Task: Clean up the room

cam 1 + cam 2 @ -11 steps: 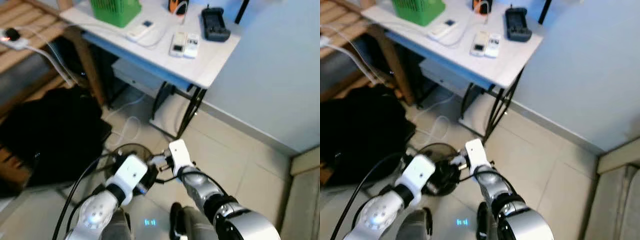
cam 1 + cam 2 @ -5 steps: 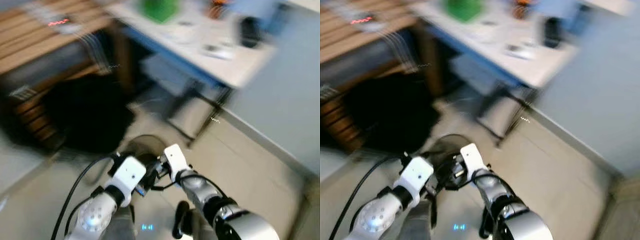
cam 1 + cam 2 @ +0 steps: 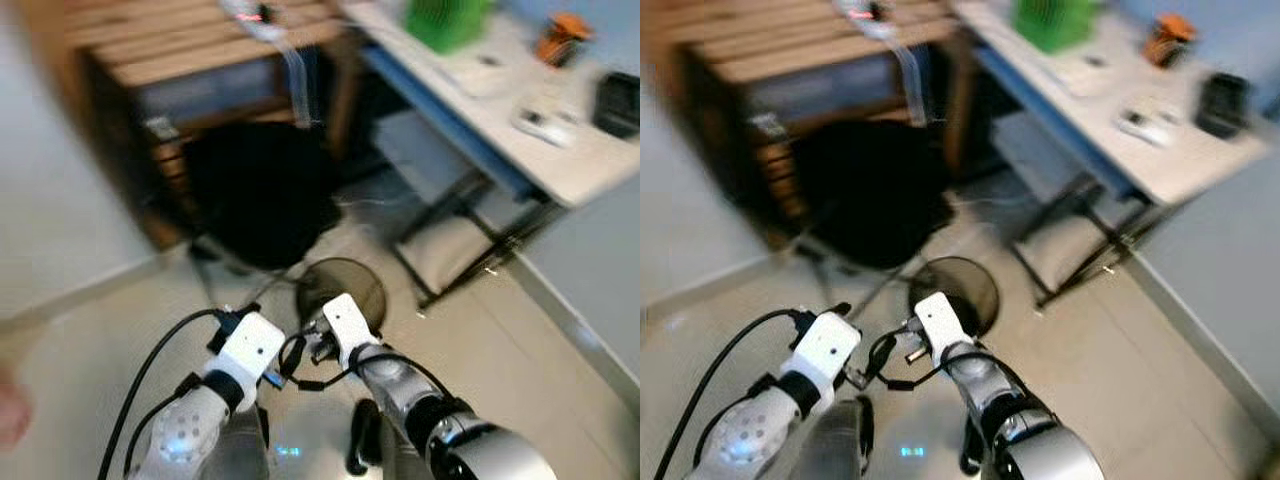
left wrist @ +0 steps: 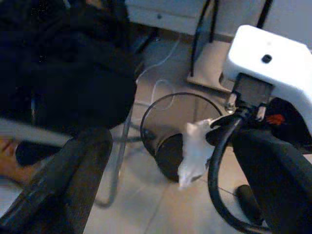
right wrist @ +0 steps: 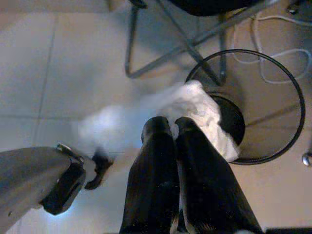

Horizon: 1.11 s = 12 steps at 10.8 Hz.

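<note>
Both arms forward, wrists close together; right gripper clamped on something white; left gripper fingers spread.

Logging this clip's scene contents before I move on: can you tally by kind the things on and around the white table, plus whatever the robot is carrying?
Green basket: 1
Orange item: 1
Black device: 1
White remotes: 3, blurred
Black wire bin: 1
White crumpled tissue, pinched in the right gripper: 1
Black chair: 1
Total: 9
</note>
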Available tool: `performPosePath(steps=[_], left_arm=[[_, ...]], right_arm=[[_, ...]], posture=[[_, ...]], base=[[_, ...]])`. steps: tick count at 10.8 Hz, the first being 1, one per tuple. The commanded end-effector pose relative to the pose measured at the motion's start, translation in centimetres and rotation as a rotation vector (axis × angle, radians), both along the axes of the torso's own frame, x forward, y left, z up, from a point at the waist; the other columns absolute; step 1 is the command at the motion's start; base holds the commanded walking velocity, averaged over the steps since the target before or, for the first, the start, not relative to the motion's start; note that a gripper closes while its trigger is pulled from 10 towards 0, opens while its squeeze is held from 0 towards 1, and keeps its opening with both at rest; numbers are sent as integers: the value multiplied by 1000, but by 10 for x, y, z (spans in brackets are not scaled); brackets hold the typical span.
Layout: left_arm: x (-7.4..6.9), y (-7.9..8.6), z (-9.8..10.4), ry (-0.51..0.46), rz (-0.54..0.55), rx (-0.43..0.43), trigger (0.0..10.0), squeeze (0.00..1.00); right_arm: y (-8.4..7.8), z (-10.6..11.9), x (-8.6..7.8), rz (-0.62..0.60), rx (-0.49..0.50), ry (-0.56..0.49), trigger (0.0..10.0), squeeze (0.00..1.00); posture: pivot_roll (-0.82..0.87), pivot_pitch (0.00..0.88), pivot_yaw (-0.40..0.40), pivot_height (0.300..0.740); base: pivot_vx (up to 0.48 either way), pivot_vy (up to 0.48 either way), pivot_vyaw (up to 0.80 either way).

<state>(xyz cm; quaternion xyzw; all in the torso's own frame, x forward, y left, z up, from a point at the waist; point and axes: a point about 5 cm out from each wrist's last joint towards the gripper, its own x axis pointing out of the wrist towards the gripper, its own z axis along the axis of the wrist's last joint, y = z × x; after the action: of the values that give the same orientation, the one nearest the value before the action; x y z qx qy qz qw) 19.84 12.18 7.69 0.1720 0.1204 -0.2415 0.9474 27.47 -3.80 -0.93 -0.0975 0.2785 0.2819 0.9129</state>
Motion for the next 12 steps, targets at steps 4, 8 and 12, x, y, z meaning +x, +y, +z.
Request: performPosePath(steps=[4, 8, 12], left_arm=[[0, -11, 0, -5, -40, -50, 10000, 0], [2, -15, 2, -21, -86, -63, 10000, 0], [0, -15, -2, 1, -87, -12, 10000, 0]], right_arm=[[45, 12, -8, -110, 134, -9, 10000, 0], [26, 6, -5, -184, 103, -13, 10000, 0], [30, 5, -8, -147, 64, -13, 10000, 0]], posture=[[300, 262, -75, 726], [283, 250, -68, 726], [308, 257, -78, 726]], base=[[0, 69, 0], [111, 338, 0], [232, 0, 0]])
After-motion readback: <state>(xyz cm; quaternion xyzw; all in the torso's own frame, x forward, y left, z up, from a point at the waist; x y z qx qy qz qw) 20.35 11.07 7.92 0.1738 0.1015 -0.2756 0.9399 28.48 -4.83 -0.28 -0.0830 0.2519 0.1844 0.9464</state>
